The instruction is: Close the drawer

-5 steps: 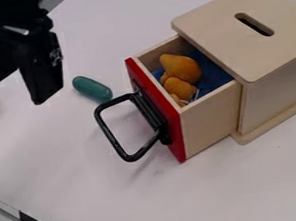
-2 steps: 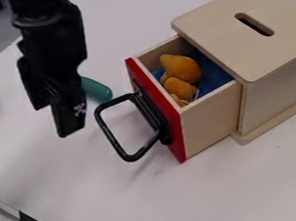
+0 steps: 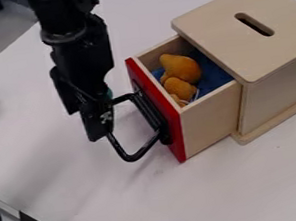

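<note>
Handle (image 3: 133, 157) partly behind gripper (image 3: 85, 124)

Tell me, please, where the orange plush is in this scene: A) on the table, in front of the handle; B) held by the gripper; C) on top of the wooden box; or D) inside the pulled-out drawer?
D: the orange plush lies within the walls of the drawer, which stands partly out of the box.
</note>
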Controlling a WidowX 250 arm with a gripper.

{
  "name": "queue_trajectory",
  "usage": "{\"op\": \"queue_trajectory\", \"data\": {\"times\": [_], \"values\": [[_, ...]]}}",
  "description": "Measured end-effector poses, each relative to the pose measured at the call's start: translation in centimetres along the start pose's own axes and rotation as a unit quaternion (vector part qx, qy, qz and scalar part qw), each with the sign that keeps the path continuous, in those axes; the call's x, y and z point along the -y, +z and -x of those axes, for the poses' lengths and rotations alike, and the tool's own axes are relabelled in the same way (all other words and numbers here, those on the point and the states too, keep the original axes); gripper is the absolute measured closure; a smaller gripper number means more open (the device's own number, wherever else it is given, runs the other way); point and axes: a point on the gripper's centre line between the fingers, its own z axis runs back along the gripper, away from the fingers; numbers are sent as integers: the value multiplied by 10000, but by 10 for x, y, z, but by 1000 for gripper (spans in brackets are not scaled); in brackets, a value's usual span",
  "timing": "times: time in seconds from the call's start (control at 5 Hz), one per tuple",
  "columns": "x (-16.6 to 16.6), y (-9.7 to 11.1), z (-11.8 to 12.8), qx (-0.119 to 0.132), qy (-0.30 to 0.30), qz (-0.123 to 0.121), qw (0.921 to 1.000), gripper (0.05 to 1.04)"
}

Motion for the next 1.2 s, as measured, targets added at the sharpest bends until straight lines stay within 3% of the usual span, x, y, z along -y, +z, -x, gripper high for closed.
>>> {"op": "queue_trajectory", "data": {"times": [0.2,0.4,0.6,0.8,1.0,1.2], "values": [[2,-7,-13,152,-77,136,9998,83],[3,-10,-28,519,-151,183,9984,83],[2,-13,-45,670,-283,10,9974,83],[2,-17,-57,691,-318,-203,9969,83],[6,-23,-67,661,-279,-251,9971,83],[9,-17,-83,792,-176,-435,9958,83]]}}
